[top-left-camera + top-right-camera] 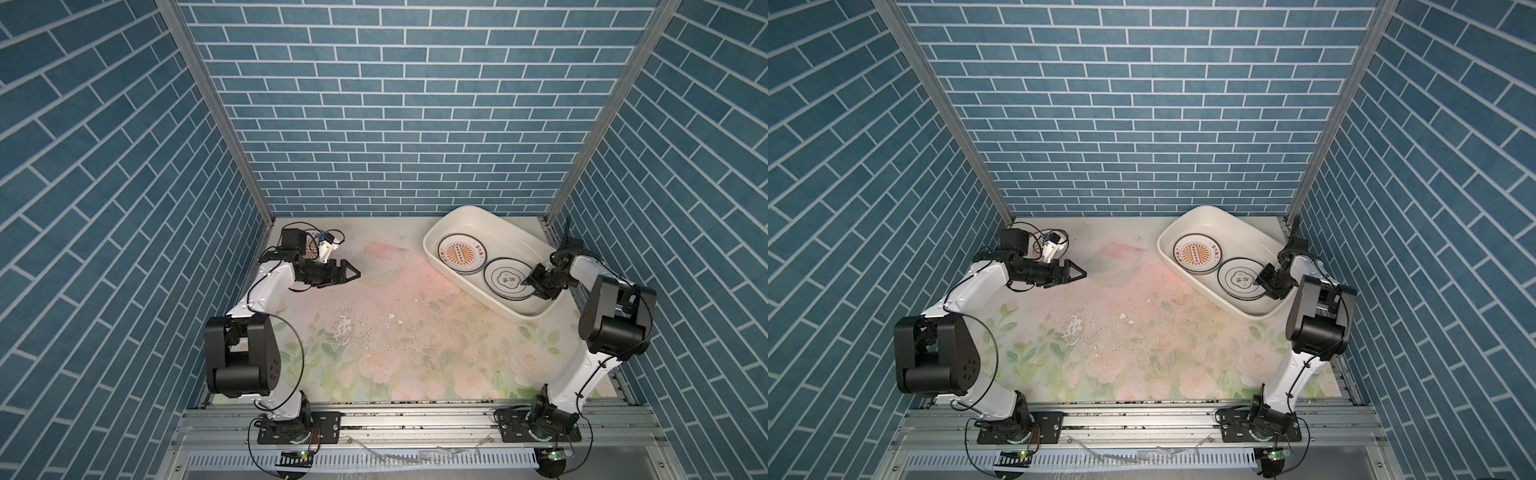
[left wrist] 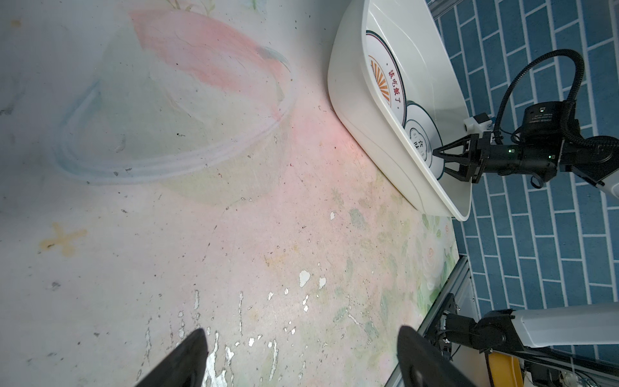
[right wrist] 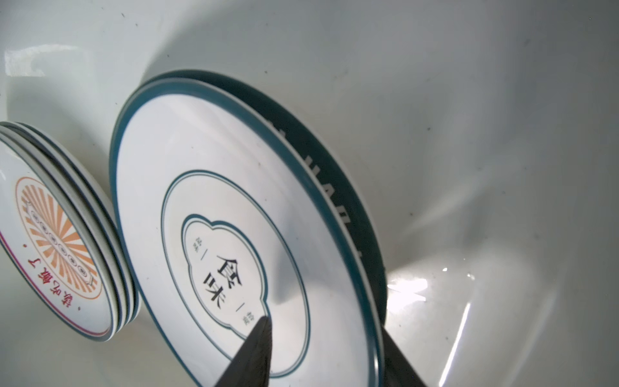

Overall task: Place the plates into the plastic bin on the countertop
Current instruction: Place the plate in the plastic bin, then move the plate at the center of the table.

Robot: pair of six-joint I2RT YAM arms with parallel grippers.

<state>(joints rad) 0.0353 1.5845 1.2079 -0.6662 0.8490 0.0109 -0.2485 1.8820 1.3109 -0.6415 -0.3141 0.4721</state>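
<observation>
**Snag risk at release**

In the bin, the right gripper straddles the rim of the emblem plate. Gripping or released, I cannot tell. A finger snagging on withdrawal could drag it off the lettered plate beneath, into the sunburst stack beside. Left gripper hangs spread, empty, well away from the bin. Its arm hides something round, perhaps a plate.

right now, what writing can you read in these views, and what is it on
"食味": on the emblem plate in the plastic bin.
"该吃饭了": red, on the sunburst plate.
White letters on the dark-rimmed plate underneath: mostly hidden, unreadable.
Smaller characters on both plate centres: too small to read.
</observation>
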